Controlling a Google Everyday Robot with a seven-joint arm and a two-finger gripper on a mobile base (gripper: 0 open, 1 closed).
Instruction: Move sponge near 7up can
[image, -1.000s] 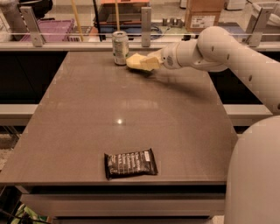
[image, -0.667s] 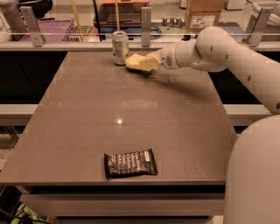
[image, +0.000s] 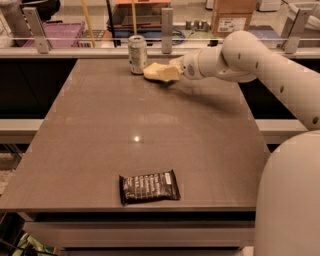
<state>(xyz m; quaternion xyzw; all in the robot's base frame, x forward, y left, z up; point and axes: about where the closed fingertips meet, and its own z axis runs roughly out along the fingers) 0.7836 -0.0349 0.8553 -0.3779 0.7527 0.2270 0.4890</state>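
Sponge, a dark pad mostly hidden under the gripper's pale yellow fingers, sits at the far end of the grey-brown tabletop. Leftmost stands the small silvery drink can with greenish markings, upright. The sponge is just beside it on the right, close but seemingly not touching. Further right, the white arm's gripper has its fingers over the sponge (whether it is clamped on the foam or has let go, I cannot tell). The placement looks essentially done. To finish well, release gently, then draw back rightward and upward, away from the can, so neither sponge nor can gets dragged.
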